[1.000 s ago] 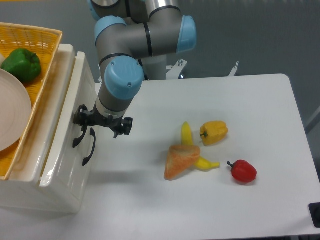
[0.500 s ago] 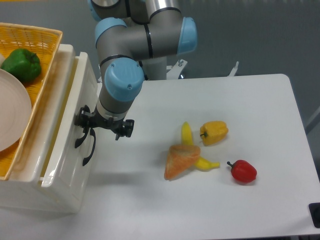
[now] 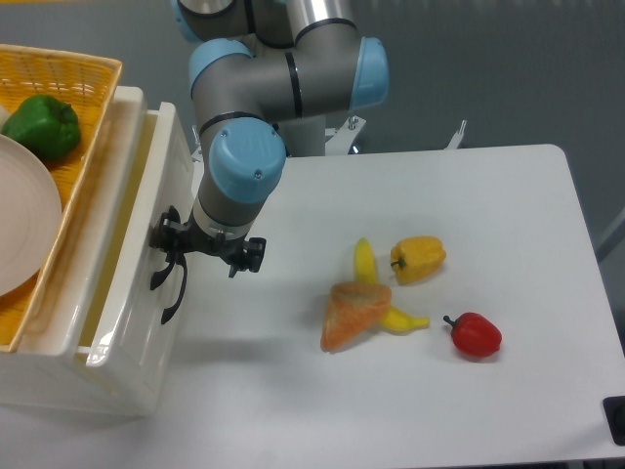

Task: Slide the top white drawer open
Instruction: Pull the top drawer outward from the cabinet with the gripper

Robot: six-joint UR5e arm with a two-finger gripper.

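Glossy white, the top white drawer (image 3: 127,283) stands slightly out from its cabinet at the left edge of the desk (image 3: 410,410). The tool (image 3: 168,256) is hooking its curved black handle (image 3: 173,288), beneath a yellow basket (image 3: 68,73).
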